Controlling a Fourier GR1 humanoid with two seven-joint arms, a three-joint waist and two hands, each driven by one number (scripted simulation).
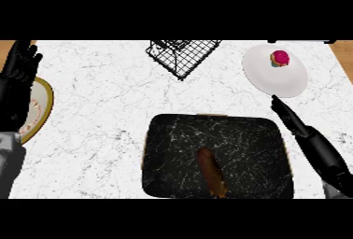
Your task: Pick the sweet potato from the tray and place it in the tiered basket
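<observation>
Sweet potato [211, 172] lies lengthwise on the black tray [179, 140], untouched. The right hand [298, 127], fingers straight and released, hovers beside the tray's right edge. The left hand [17, 77] rests open at far left, with the tiered basket [183, 56] at top centre.

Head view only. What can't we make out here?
Tiered basket: cut off by the view's top edge; its tiers don't show.
Yellow-rimmed plate: largely hidden behind the left hand and the left edge.
Pink item on the white plate: too small to identify.
Tray near rim and sweet potato near end: at the lower edge, possibly cut.
</observation>
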